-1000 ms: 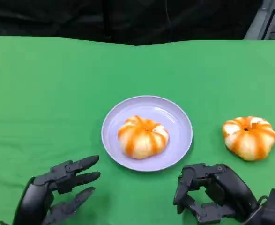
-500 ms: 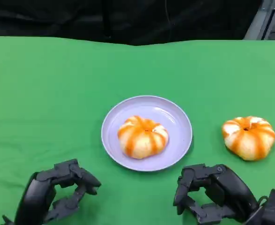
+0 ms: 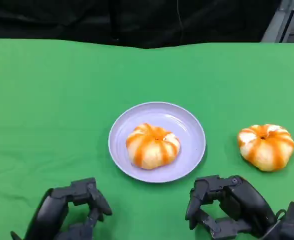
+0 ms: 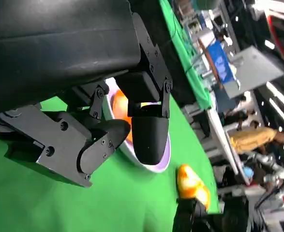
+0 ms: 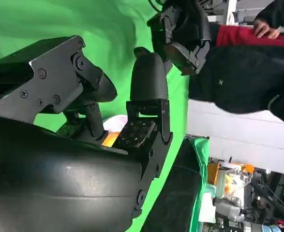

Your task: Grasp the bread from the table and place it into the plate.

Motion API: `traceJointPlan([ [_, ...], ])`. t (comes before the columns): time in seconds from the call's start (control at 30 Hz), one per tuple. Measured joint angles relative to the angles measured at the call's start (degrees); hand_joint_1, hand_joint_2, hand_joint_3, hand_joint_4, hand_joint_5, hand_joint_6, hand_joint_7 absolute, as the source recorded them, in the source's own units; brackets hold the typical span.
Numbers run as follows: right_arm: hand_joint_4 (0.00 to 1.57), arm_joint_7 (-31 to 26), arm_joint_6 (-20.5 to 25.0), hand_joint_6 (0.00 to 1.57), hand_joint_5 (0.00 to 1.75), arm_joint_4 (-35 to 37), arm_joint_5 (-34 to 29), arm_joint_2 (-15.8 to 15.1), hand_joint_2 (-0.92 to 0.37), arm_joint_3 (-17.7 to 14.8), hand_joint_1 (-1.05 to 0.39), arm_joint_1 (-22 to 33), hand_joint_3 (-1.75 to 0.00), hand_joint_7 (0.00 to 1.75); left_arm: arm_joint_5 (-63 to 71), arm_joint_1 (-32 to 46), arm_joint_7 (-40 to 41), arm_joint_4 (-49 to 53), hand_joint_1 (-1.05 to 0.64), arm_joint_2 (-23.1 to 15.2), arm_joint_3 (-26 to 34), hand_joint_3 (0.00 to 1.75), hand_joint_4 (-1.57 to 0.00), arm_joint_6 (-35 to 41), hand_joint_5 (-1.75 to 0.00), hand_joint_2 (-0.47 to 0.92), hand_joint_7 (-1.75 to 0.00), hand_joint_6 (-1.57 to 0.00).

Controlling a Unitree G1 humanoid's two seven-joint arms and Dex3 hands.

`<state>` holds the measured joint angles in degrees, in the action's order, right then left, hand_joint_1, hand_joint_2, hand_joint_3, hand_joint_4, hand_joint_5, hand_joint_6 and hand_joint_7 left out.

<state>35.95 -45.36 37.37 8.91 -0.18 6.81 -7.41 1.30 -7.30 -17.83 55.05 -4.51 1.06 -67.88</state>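
Observation:
An orange-and-white pumpkin-shaped bread (image 3: 152, 145) lies in the lilac plate (image 3: 187, 125) at the table's middle. A second, similar bread (image 3: 266, 146) lies on the green cloth to the plate's right. My left hand (image 3: 69, 213) hovers near the front edge, left of the plate, its fingers curled in on nothing. My right hand (image 3: 229, 206) sits at the front right, below the second bread, fingers curled and holding nothing. In the left wrist view my left hand (image 4: 108, 130) has its fingers curled in front of the plate (image 4: 158, 164), with the second bread (image 4: 192, 183) beyond.
Green cloth (image 3: 51, 100) covers the table all around the plate. A dark backdrop (image 3: 136, 20) runs along the far edge. In the right wrist view a person in dark clothes with a red sleeve (image 5: 238, 36) stands beside the table.
My left hand has curled its fingers in from spread and drawn slightly toward the front edge. The right hand, both breads and the plate have stayed still.

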Motion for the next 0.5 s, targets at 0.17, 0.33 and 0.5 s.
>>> traceJointPlan([
  [0.17,0.92,-0.1,0.0,0.92,1.38,-0.2,-0.1,0.0,-0.57,0.0,0.09,0.5,-1.09,1.1,1.6,0.3,1.3,0.0,-0.12,0.1,-0.9,1.15,-0.8,-0.4,-1.57,0.53,-1.35,-0.87],
  [0.33,0.9,0.0,0.1,0.91,1.4,-0.5,-0.1,0.0,-0.57,0.0,0.1,0.8,-1.09,1.12,1.9,0.7,1.8,0.0,-0.11,0.1,-1.5,1.15,-0.8,-0.4,-1.57,0.54,-1.35,-0.87],
  [0.5,0.9,0.2,0.1,0.91,1.4,-0.6,0.6,-0.1,-0.59,0.0,0.1,0.8,-1.06,1.11,2.1,0.7,2.4,0.0,-0.13,0.1,-1.7,1.18,-0.8,-0.5,-1.59,0.53,-1.34,-0.86],
])
